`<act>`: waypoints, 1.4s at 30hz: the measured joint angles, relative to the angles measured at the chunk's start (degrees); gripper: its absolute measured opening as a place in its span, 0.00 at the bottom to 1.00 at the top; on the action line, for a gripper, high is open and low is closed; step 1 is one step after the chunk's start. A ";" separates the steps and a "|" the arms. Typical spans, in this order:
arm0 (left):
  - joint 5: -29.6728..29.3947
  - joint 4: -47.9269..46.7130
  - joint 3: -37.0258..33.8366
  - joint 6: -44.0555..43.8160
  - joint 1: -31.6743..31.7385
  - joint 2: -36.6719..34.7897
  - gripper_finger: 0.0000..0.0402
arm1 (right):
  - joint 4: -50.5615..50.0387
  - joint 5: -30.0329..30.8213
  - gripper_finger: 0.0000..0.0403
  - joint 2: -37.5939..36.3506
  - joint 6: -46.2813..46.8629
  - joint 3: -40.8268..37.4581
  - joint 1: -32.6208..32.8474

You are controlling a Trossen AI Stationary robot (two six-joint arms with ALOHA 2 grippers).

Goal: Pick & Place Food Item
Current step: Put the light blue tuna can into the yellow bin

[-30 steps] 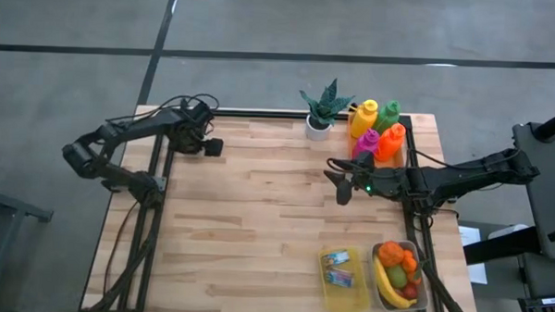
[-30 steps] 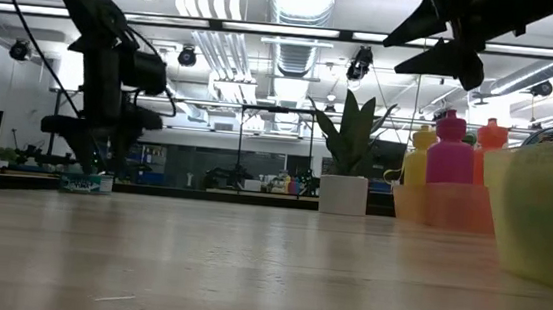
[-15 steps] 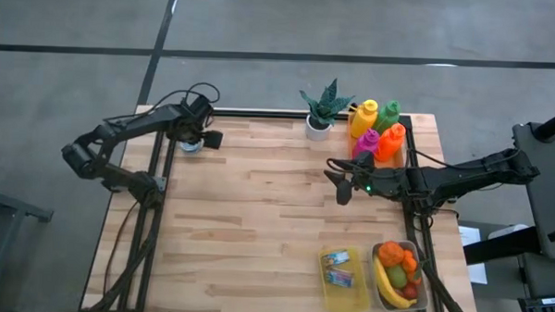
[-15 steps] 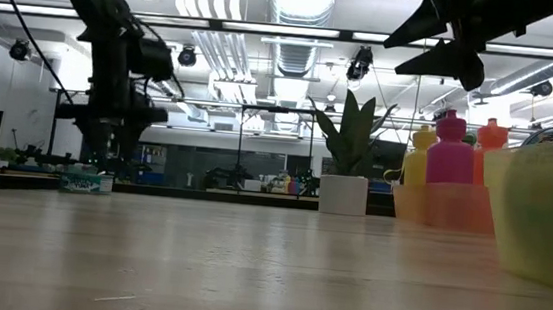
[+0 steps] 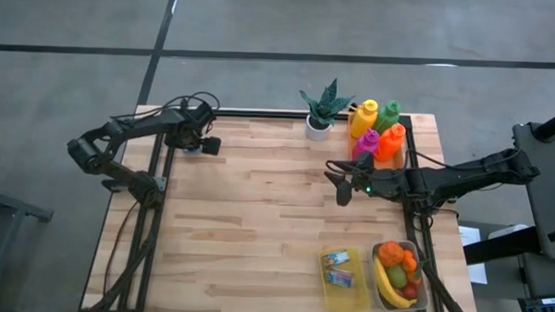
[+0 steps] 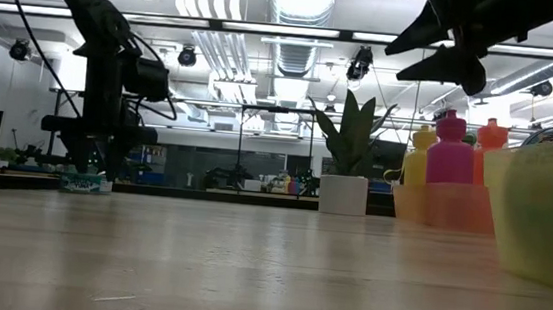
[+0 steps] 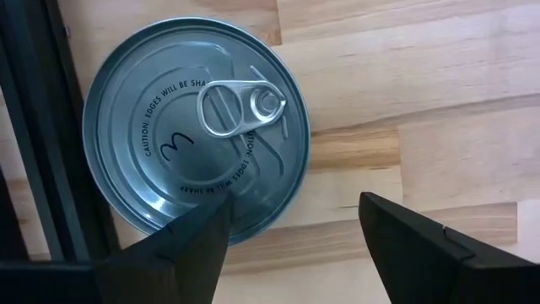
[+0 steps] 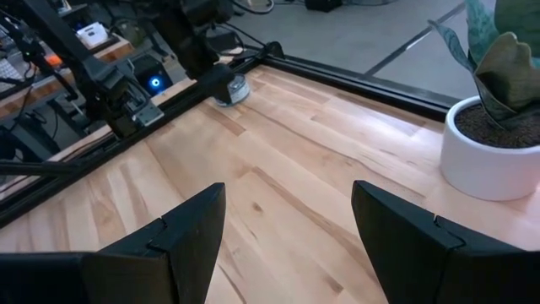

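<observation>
The pale wooden slatted table (image 5: 257, 220) lies broadly bare across its middle and left. A round silver tin can with a pull-ring lid (image 7: 196, 139) sits at the far-left corner beside the black frame rail. The left gripper (image 5: 202, 144) hangs above it, fingers apart; only its wrist view shows the embossed lid. The right gripper (image 5: 343, 183), fingers apart, hovers near the coloured bottles (image 5: 378, 132).
</observation>
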 joint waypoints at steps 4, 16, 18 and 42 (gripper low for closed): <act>1.24 -0.15 0.00 -1.83 -1.82 0.00 0.66 | 0.31 0.00 0.63 0.00 0.00 -0.88 -0.02; 4.25 0.26 0.00 -13.26 -16.88 0.02 0.66 | 0.43 -0.13 0.63 0.00 -0.20 -2.30 -0.02; 4.52 0.99 -0.02 -16.55 -20.87 0.02 0.66 | 0.32 -0.25 0.63 0.00 -0.22 -2.45 -0.02; 1.92 31.94 3.01 -37.84 -54.11 0.50 0.66 | -0.04 -13.72 0.63 0.04 -5.95 -2.71 0.00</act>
